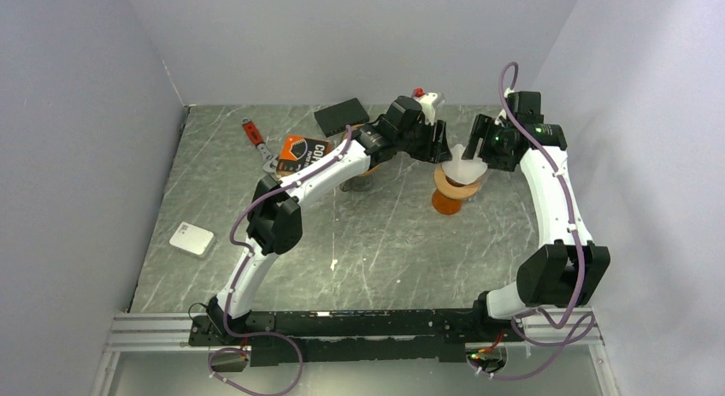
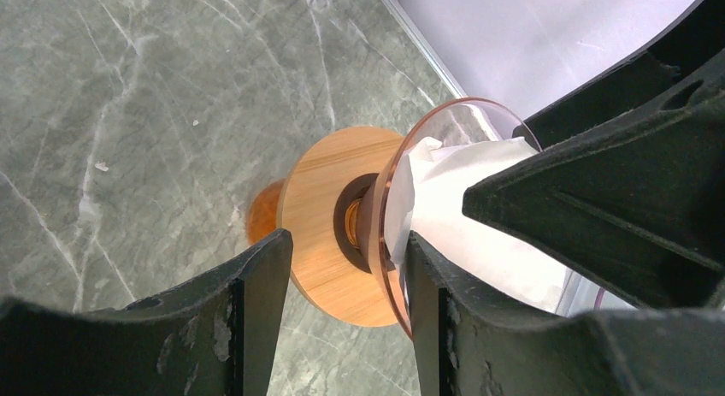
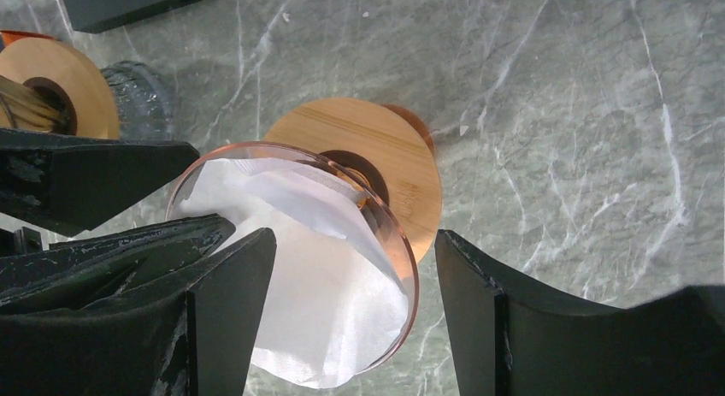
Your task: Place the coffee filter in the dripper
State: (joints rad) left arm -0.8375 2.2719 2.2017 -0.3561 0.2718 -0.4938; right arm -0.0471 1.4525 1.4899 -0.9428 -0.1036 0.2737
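Observation:
The dripper (image 1: 448, 193) is a clear pink cone on a round wooden collar and orange base, at the back right of the table. The white paper coffee filter (image 1: 466, 164) sits inside the cone, its edge rising above the rim. My left gripper (image 1: 441, 144) is open at the cone's left side; in the left wrist view (image 2: 344, 242) its jaws straddle the rim (image 2: 386, 199), one finger against the filter (image 2: 479, 233). My right gripper (image 1: 480, 148) is open; in the right wrist view (image 3: 355, 238) it straddles the rim (image 3: 403, 272), one finger on the filter (image 3: 325, 302).
A black box (image 1: 341, 116), a coffee bag (image 1: 301, 150) and a red-handled tool (image 1: 251, 132) lie at the back. A clear glass vessel with a wooden collar (image 3: 60, 84) stands left of the dripper. A small white box (image 1: 191, 239) lies at the left. Walls enclose the table.

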